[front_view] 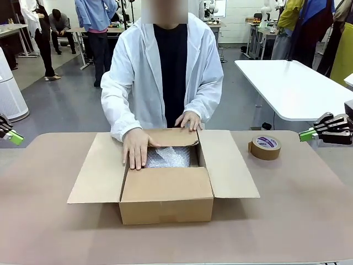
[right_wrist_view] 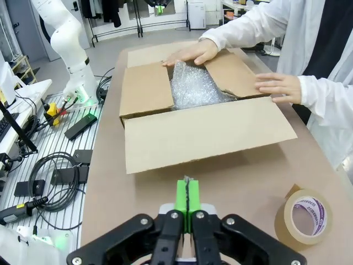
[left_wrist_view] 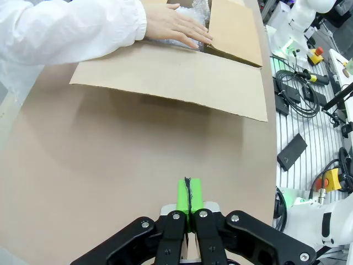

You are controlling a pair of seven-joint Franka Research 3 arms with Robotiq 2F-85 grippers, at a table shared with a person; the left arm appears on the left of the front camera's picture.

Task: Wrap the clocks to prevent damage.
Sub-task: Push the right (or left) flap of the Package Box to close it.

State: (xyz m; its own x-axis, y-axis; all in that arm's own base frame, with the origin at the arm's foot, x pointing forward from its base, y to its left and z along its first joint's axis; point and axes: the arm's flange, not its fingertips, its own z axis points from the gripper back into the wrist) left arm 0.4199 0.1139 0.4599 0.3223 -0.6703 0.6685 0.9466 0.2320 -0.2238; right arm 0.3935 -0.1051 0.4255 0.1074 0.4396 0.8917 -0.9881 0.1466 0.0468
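The clocks are a bubble-wrapped bundle point(front_view: 168, 157) lying inside the open brown carton point(front_view: 165, 193) at the table's middle; the bundle point(right_wrist_view: 193, 87) also shows in the right wrist view, and a corner of the bubble wrap point(left_wrist_view: 193, 12) in the left wrist view. A person in a white coat presses one hand point(front_view: 135, 148) on the bundle and the other hand point(front_view: 188, 120) on the far flap. My left gripper point(front_view: 16, 137) hovers shut at the far left table edge, its green pads point(left_wrist_view: 188, 196) together. My right gripper point(front_view: 306, 134) is shut at the far right, holding nothing.
A roll of brown tape point(front_view: 265, 147) lies flat on the table right of the carton, near my right gripper; the roll point(right_wrist_view: 305, 216) sits close by in the right wrist view. The carton's side flaps point(front_view: 229, 164) spread wide over the tan table point(front_view: 287, 221).
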